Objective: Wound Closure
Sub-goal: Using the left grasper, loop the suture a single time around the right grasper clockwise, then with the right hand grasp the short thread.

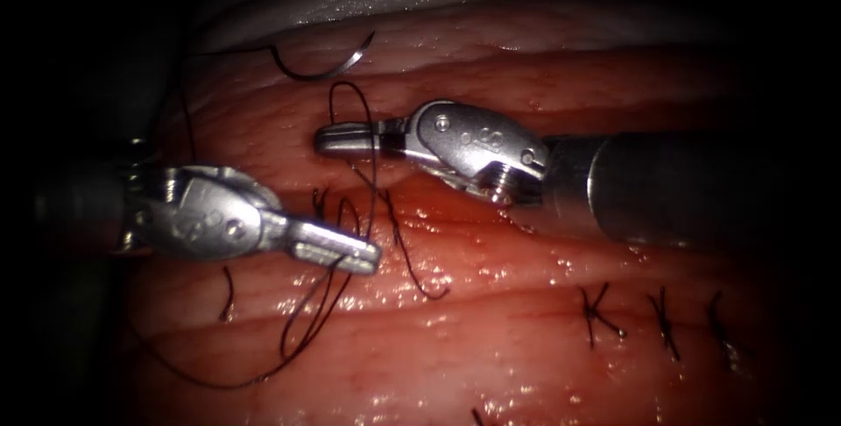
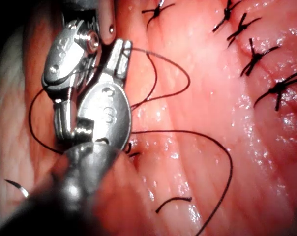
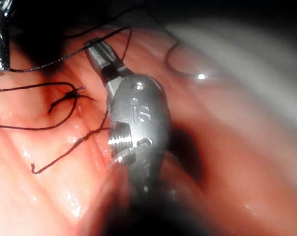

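The right tool [image 1: 337,137] has its jaws pressed together, and the thread [image 1: 372,172] passes right at its tip — whether the strand is actually pinched there cannot be told. The left tool [image 1: 346,251] also has its jaws pressed together, dark loops of thread crossing just beside and under its tip; a grip on the strand cannot be made out here either. In the left wrist view the left tool [image 2: 120,51] lies with thread looping past its jaws, and in the right wrist view the right tool [image 3: 97,49] sits with a strand running across its tip.

Neither tool holds the needle [image 1: 326,67]. It lies free on the tissue [image 1: 526,338] at the far edge — above both tools in the endoscope view, its curve resting on the surface, not driven in. Tied stitches [image 1: 600,312] stand in a row to the right along the cut [image 1: 455,216], where red fluid [image 1: 491,242] glistens.
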{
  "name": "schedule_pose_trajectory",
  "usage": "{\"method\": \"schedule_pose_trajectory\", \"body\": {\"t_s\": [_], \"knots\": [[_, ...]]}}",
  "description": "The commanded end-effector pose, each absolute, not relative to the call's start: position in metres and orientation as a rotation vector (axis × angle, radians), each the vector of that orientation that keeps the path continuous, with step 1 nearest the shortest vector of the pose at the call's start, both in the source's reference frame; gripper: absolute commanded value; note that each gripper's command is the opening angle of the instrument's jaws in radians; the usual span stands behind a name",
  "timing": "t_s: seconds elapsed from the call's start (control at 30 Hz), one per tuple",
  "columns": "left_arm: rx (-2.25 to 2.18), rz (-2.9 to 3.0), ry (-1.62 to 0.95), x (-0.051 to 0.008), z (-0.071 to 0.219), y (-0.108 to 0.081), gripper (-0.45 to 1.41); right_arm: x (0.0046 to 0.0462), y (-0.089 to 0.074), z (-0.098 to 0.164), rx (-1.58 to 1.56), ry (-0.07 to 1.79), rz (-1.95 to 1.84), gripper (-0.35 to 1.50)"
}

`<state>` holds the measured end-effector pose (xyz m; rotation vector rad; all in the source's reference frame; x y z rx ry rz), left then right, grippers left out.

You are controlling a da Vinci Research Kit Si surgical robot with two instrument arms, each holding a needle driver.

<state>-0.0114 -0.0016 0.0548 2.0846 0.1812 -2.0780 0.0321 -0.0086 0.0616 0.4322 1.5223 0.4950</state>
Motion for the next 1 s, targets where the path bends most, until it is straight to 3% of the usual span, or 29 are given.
{"method": "schedule_pose_trajectory", "body": {"t_s": [0.03, 0.3, 0.57, 1.0], "knots": [[2.090, -2.076, 0.195, -0.0119, 0.0557, -0.0015, -0.45, 0.0335, -0.0084, 0.0619, 0.452, 1.559, 0.501, -0.35], [2.118, -2.075, 0.255, -0.0118, 0.0593, -0.0010, -0.45, 0.0336, -0.0075, 0.0606, 0.653, 1.727, 0.527, -0.35], [2.168, -2.071, 0.293, -0.0105, 0.0635, 0.0005, -0.45, 0.0308, -0.0074, 0.0581, 0.816, 1.829, 0.416, -0.35], [2.231, -2.055, 0.302, -0.0095, 0.0648, 0.0027, -0.45, 0.0290, -0.0083, 0.0588, 0.856, 1.659, 0.091, -0.35]]}}
